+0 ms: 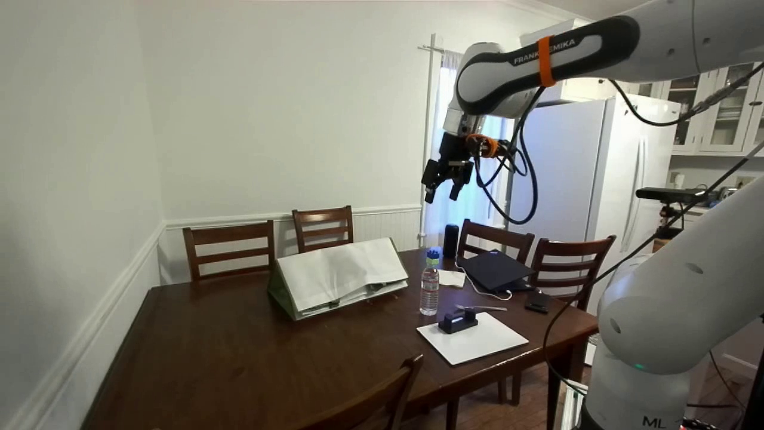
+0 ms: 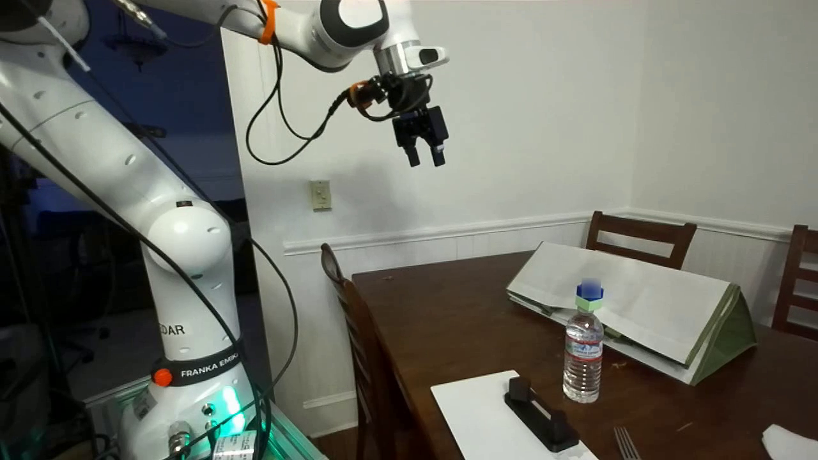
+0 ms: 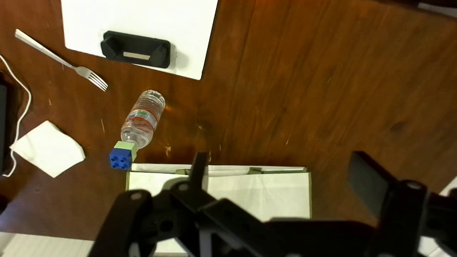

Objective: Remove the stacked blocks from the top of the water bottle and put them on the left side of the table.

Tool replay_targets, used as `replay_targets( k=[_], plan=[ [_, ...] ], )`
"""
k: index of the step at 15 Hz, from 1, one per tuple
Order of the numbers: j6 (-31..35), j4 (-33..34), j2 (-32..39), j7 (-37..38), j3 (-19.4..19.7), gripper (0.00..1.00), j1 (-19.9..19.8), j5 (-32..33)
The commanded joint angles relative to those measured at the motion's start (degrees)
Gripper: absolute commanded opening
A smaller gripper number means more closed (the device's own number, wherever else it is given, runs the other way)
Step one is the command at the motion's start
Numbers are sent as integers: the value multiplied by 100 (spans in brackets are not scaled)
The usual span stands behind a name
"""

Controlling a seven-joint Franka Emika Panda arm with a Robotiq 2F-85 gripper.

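The stacked blocks, a blue block on a light green one, sit on top of the water bottle in both exterior views and at the lower left of the wrist view. The clear water bottle stands upright on the dark brown table. My gripper is open and empty, high above the table and well above the blocks. In the wrist view, the blocks lie left of both fingers.
A white-and-green folded stand lies beside the bottle. A white board bears a black holder. A fork, a napkin and a dark laptop are nearby. Chairs surround the table.
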State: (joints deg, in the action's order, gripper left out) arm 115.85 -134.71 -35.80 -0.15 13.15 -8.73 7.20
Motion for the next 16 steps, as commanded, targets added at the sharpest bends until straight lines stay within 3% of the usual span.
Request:
replay_targets(
  k=[1,9,10,11,16],
  plan=[
    [372,675,1093,-531,527,100,-12,-486],
    [664,1416,2726,-1699,1236,100,-251,-1690],
    [366,1574,2885,-1585,1236,100,-342,-1766],
    [594,1218,2525,-1472,1032,100,-389,-1509],
    [517,1456,2881,-1487,1042,100,-489,-1630]
  ],
)
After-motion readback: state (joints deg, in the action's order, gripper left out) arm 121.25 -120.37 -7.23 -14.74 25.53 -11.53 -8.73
